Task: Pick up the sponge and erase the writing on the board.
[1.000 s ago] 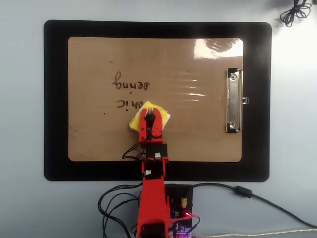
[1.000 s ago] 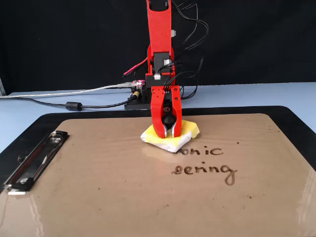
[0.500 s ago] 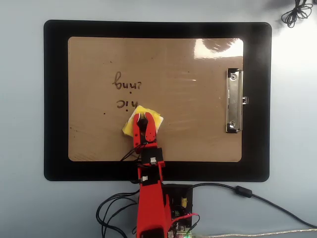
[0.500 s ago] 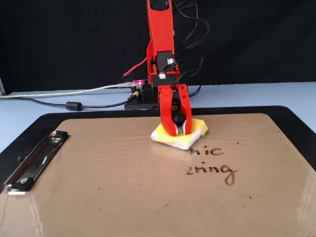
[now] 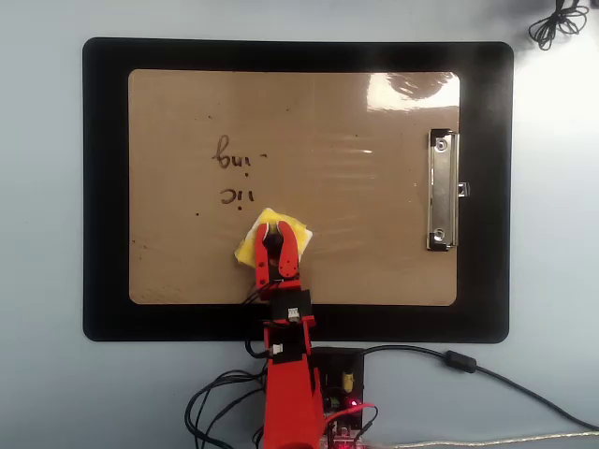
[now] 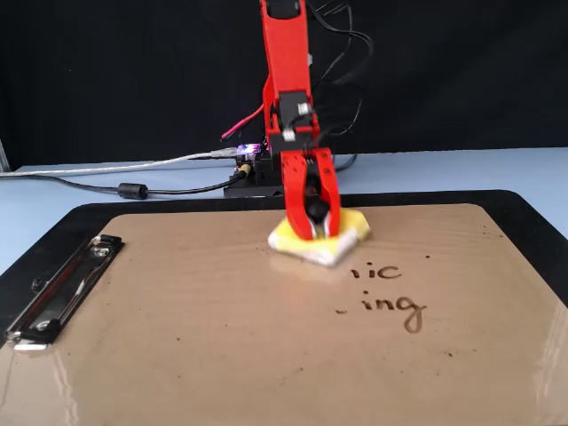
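The claw [image 6: 312, 229] clamps the one sponge [image 6: 321, 240] flat on the one board [image 5: 168, 262]; the writing [image 6: 390, 288] is shorter than before, fewer letters.

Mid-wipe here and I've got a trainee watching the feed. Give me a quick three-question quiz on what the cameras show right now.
1. True or false: the gripper is closed on the sponge, which rests on the board.
2. Which letters of the writing are left in the fixed view? A) "ic" above "ing" B) the full two words C) none
3. In the overhead view, on which side of the board does the metal clip sit?

Key:
1. True. The red jaws pinch the yellow pad against the brown surface.
2. A. Only the word endings remain, just beside the sponge.
3. The right side, well away from the sponge and the writing.
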